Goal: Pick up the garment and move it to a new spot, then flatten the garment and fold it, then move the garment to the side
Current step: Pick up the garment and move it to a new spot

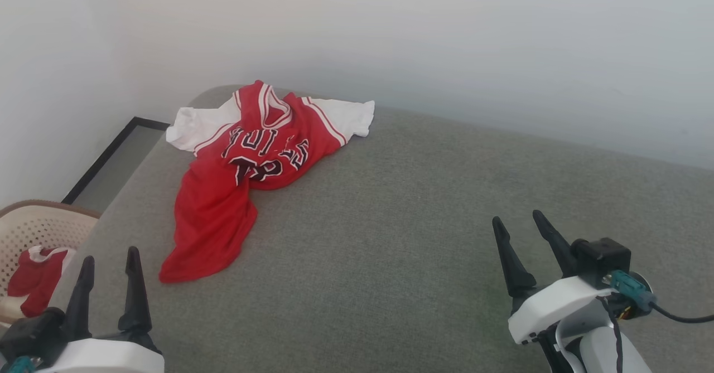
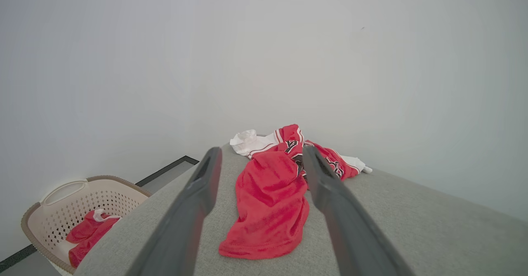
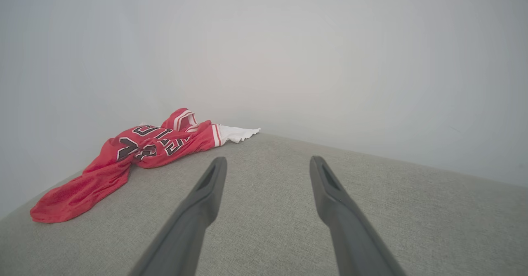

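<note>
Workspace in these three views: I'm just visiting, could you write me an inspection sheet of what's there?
Surface: grey fabric surface, flat.
Job's things: garment, crumpled at the far left, lettering up, not held.
Clutter: perforated basket beside the left edge, red-and-white cloth inside.
Grippers: left gripper and right gripper both open, near side, apart from the garment.
Cables: black cable at the right wrist.
Surroundings: pale wall behind; grey floor at left.

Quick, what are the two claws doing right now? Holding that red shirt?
Left gripper: open, holding nothing; the garment lies ahead of it, untouched.
Right gripper: open, holding nothing.
</note>
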### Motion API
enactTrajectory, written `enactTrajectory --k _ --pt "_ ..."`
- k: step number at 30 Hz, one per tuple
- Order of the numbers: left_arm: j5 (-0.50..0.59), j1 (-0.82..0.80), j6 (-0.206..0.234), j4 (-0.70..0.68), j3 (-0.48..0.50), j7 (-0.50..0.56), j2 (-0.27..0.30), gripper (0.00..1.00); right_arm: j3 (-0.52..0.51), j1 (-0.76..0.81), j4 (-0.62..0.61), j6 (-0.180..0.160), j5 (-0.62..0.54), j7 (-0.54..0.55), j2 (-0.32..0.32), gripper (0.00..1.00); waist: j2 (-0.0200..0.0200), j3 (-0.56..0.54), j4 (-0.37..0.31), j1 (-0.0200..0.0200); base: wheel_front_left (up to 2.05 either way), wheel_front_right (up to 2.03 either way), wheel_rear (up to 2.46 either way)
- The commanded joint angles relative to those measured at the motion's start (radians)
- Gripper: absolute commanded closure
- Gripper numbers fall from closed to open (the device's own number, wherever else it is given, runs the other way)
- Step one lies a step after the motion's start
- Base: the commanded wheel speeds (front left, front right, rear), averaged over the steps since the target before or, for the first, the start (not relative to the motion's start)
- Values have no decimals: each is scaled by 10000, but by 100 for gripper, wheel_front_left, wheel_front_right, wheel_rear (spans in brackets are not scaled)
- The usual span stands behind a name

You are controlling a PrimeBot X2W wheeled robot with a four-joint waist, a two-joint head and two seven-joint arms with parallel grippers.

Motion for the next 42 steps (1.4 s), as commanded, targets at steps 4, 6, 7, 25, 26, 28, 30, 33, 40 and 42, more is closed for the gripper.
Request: enactTrajectory --k 4,6,7,25,26,28,30,33,40,42 --pt "-309 36 -9 104 -82 -41 -10 0 17 -104 -8 1 22 -28 19 0 0 108 103 0 0 0 0" --pt "-475 -131 -12 153 -118 61 73 0 21 -168 -56 1 23 0 -28 0 0 218 101 0 0 0 0" --pt "-563 -236 -13 178 -171 124 112 0 20 -209 -94 1 14 22 -50 0 0 283 93 0 0 0 0" --pt "-2184 -4140 -18 2105 -1456 1738 2207 0 -51 -1382 -933 1 -323 500 -545 0 0 2733 -1306 0 0 0 0" --pt "-2317 -4394 -19 2286 -1503 1820 2330 0 -26 -1470 -983 1 -336 531 -571 0 0 2943 -1422 0 0 0 0" --pt "-2413 -4691 -19 2508 -1595 1909 2466 0 -38 -1547 -1035 1 -354 532 -608 0 0 3125 -1519 0 0 0 0" --pt "-2652 -5229 -19 2901 -1728 2068 2666 0 -14 -1738 -1165 1 -390 564 -627 0 0 3519 -1735 0 0 0 0" --pt "-2803 -6078 -19 3509 -1936 2375 2990 0 -47 -1965 -1314 1 -431 614 -684 0 0 4068 -2013 0 0 0 0" --pt "-3333 -8087 -20 5545 -2531 3989 3763 0 -59 -2497 -1732 1 -589 724 -905 0 0 5232 -2529 0 0 0 0" --pt "-3385 -8496 -20 6035 -2746 4487 3900 0 -64 -2594 -1867 1 -600 757 -925 0 0 5475 -2617 0 0 0 0"
